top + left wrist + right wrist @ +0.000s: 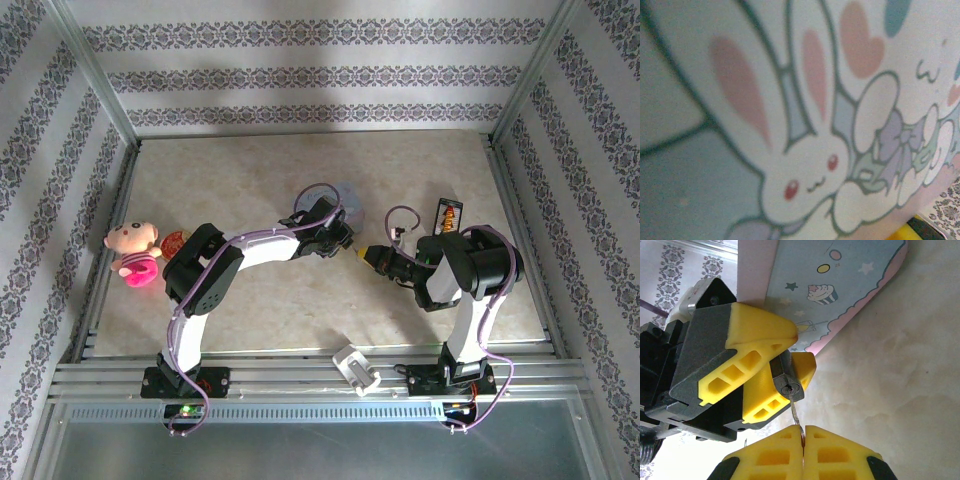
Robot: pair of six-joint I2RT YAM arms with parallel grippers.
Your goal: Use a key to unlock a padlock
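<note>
A pale marbled tabletop (280, 310) lies inside patterned-wallpaper walls, and my two claws meet near its middle, just beside the pale blue cartoon tin (840, 290). My left claw (792, 357) is closed partway on the padlock (788, 388), pinching its black body between the yellow fingers with the keyhole facing my right claw (802, 432). That one is shut tight, nipping the very end of the key (795, 412). The key's thin shaft runs up to the keyhole; how deep it sits I cannot tell.

The risks, as I judge them:
- **Slipping:** I hold the key only at its tip, so a twist may spin it between my pads instead of turning the lock.
- **Bending:** if my wrist turns off the key's line, the thin shaft could bend or lever out.
- **Lost turn:** the small padlock might rotate in my left claw's grip and absorb the turn.
</note>
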